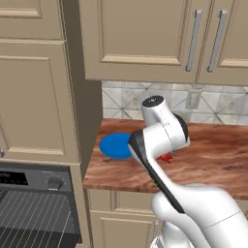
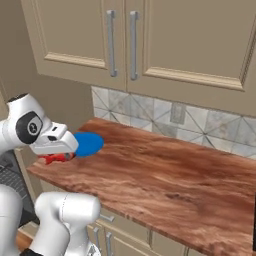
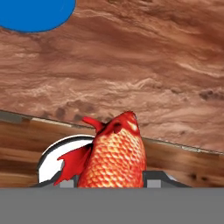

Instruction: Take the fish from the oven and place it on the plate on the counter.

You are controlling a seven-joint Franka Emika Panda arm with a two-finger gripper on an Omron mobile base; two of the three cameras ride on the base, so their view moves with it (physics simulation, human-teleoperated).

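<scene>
The gripper grasps the fish, holding it above the near edge of the counter. The plate lies on the counter's left part, farther back and to the left of the fish.

arm: glossy white rounded links, thick and tubular
joints: dark grey to black bands between links; a black stripe runs along one link
joint cap: round black disc with a small pale mark, set in a white housing
gripper: white wedge-shaped hand body
</scene>
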